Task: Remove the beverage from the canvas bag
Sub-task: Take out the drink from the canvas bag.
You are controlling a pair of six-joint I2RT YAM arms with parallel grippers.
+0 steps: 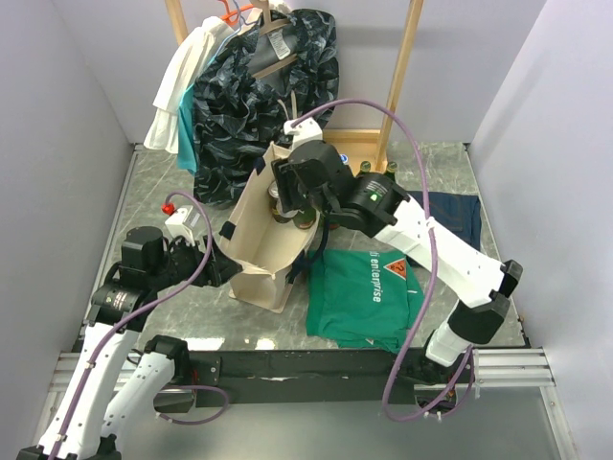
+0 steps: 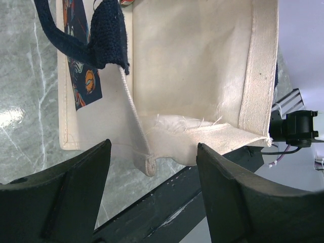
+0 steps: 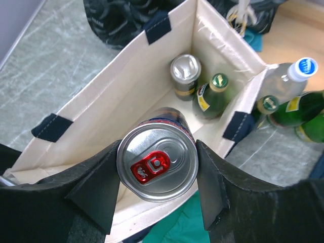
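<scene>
With the right gripper (image 3: 158,147) clamped on the can (image 3: 158,167), raise it straight up, clear of the canvas bag (image 3: 116,86) rim.

A: Overhead view is evenly lit with soft diffuse light. Shadows faint, focus sharp throughout.
B: Wrist views?
A: Left: white glare patch on the table (image 2: 11,117); gripper fingers (image 2: 61,202) up close are dark and soft. Right: can (image 3: 157,162) lid shiny and crisp, bottles (image 3: 298,109) at the edge blurred.
</scene>
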